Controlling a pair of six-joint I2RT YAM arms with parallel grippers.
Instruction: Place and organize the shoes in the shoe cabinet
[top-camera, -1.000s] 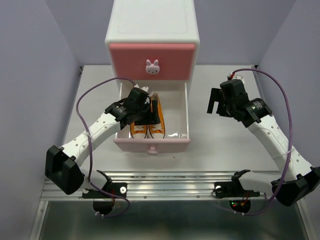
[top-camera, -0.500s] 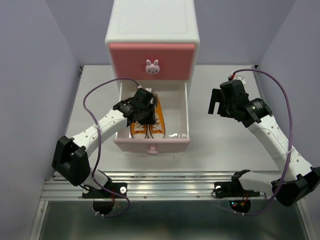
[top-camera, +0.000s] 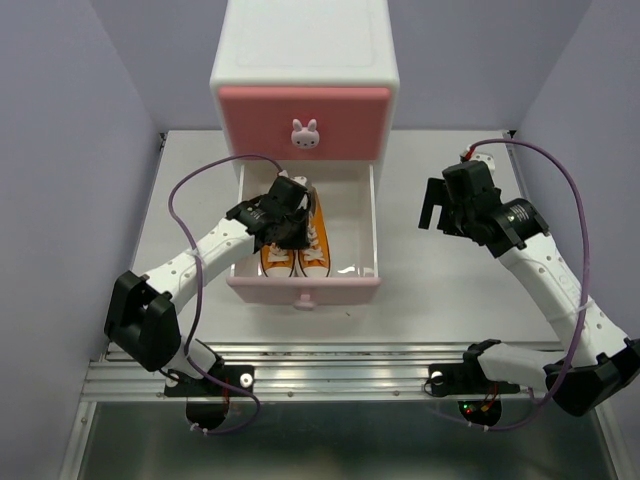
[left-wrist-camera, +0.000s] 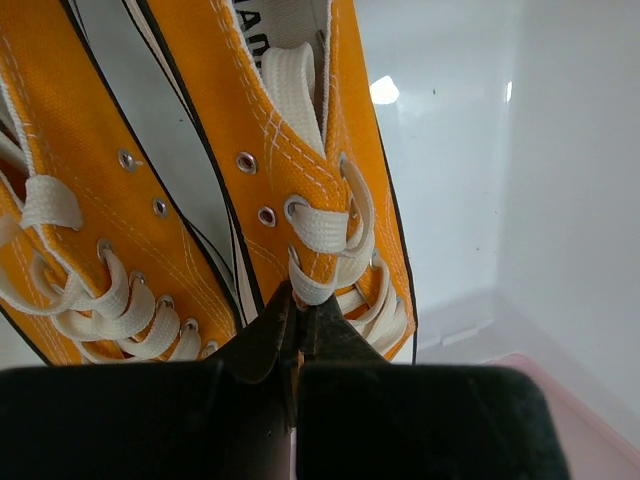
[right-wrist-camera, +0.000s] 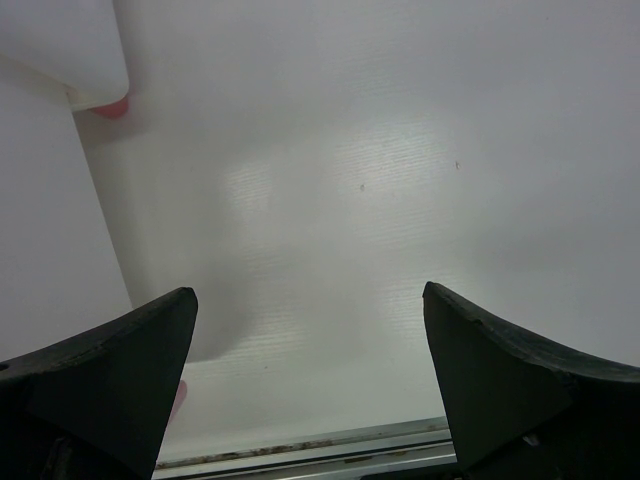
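With your left jaws shut at the laces of the orange canvas sneakers (top-camera: 313, 256), paired in the open pink drawer (top-camera: 303, 283) of the white plastic cabinet (top-camera: 303, 55), pulling away may snag a lace and drag one askew, while your right jaws gape empty beside the cabinet.

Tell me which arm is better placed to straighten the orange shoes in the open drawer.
Left, probably: the left gripper sits shut inside the drawer at the shoes' laces. The right gripper hangs open over the table, well aside.
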